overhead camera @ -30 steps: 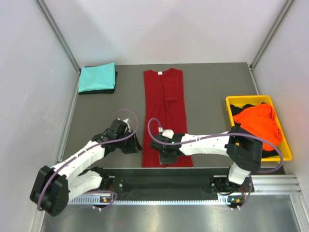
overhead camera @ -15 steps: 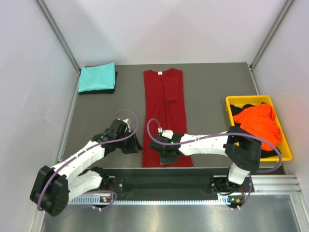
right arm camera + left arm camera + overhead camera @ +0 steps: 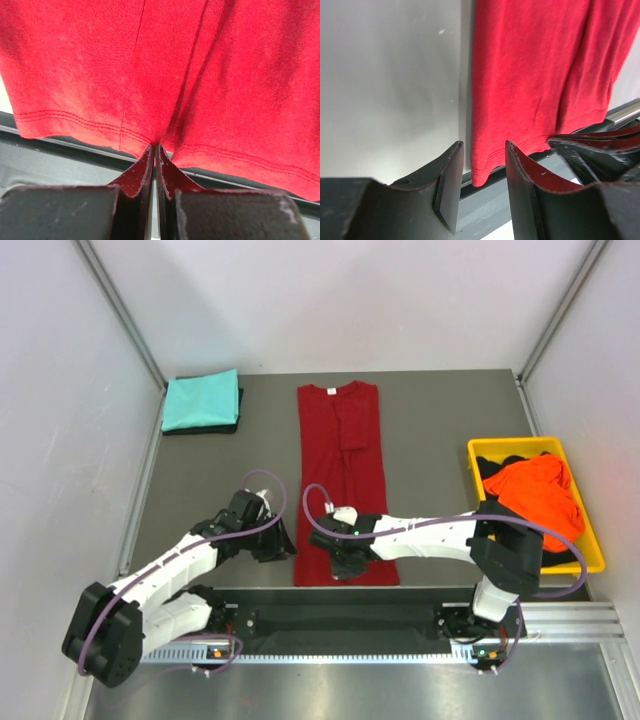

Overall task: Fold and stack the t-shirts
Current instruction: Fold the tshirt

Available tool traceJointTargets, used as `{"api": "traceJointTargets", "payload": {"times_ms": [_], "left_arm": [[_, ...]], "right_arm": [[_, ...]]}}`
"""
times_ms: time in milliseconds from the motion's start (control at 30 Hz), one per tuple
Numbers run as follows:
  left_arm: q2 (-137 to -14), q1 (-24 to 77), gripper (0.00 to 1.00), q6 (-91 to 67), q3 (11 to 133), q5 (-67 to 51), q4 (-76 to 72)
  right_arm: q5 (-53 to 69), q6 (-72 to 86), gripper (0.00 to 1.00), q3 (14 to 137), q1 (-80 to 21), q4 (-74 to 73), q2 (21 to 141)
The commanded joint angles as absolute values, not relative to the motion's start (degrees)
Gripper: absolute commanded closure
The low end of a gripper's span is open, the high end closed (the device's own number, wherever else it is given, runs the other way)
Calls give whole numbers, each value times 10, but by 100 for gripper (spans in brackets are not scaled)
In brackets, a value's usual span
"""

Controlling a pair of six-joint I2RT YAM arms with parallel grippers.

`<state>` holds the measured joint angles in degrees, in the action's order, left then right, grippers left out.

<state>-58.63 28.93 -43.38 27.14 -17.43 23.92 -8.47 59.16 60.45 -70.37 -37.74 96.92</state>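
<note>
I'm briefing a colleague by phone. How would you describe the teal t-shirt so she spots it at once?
Start at the grey table and go to its far-left corner. There a folded teal t-shirt lies on a folded black cloth. It is the only teal item, unlike the long dark red t-shirt at the centre.

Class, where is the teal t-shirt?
Top view: the teal t-shirt lies folded at the far left corner, atop a black t-shirt, left of the dark red t-shirt.

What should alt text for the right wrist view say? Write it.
The right gripper, fingers pressed together, pinches the stitched bottom hem of the dark red t-shirt, which fills most of the frame. A grey surface shows below the hem.
</note>
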Motion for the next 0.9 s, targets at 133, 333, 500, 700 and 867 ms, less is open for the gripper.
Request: {"api": "traceJointTargets", "payload": {"times_ms": [133, 333, 500, 700, 867], "left_arm": [[-563, 287, 56, -457, 238, -205, 199], [-553, 288, 56, -468, 225, -208, 197], [-554, 292, 56, -475, 217, -214, 192], [-552, 296, 56, -485, 205, -228, 178], [-555, 303, 56, -500, 190, -245, 150]], "right_arm": [[-89, 588, 100, 604, -712, -395, 934], [-96, 588, 100, 587, -707, -395, 920], [-100, 584, 100, 573, -696, -396, 909], [-96, 572, 100, 565, -692, -384, 904], [-90, 571, 93, 565, -692, -377, 909]]}}
